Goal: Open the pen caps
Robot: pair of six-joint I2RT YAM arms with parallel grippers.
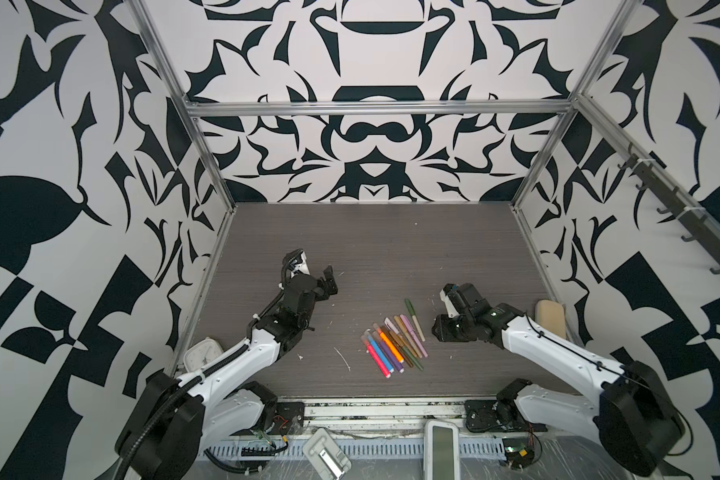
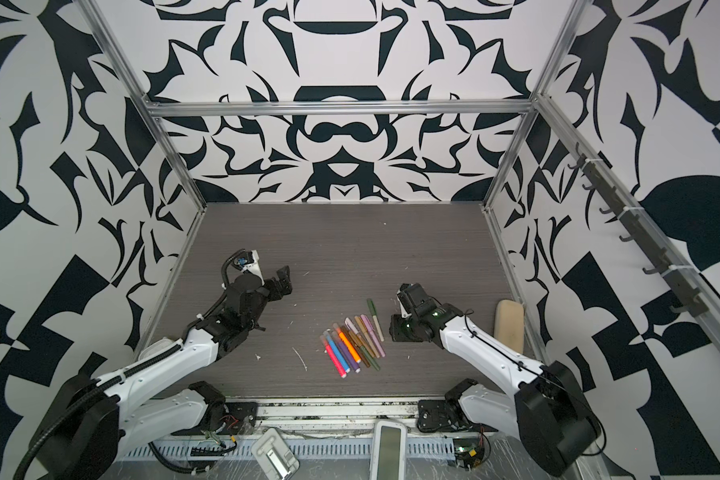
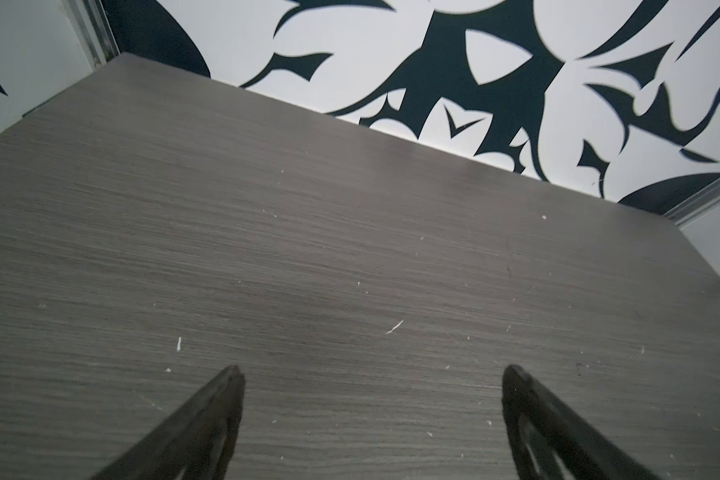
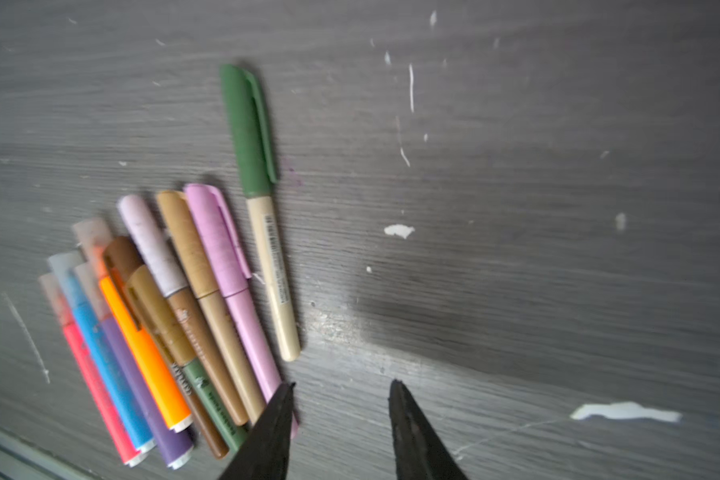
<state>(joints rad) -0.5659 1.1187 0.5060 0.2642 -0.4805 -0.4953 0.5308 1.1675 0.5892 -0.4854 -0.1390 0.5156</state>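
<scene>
Several capped pens [image 1: 395, 345] lie side by side near the middle of the table, also seen as pens [image 2: 352, 345]. The wrist view shows a dark green cap [image 4: 246, 124] on a cream barrel, then a pink cap [image 4: 215, 237], a tan cap [image 4: 184, 241], a lilac cap [image 4: 150, 245], a brown cap [image 4: 121, 253] and translucent caps [image 4: 92, 237] on the thick pens. My right gripper [image 4: 342, 383] hovers just right of the pens [image 1: 439, 332], jaws partly apart with nothing between them; one fingertip overlaps the pink pen's barrel end. My left gripper [image 3: 373, 374] stands wide open and empty over bare table [image 1: 329, 282].
A beige oblong block [image 1: 551, 316] lies by the right wall. A white clock [image 1: 198, 353] sits at the front left beside the left arm. White scraps [image 1: 344, 359] dot the wood-grain table [image 1: 371, 249]. Patterned walls close in three sides.
</scene>
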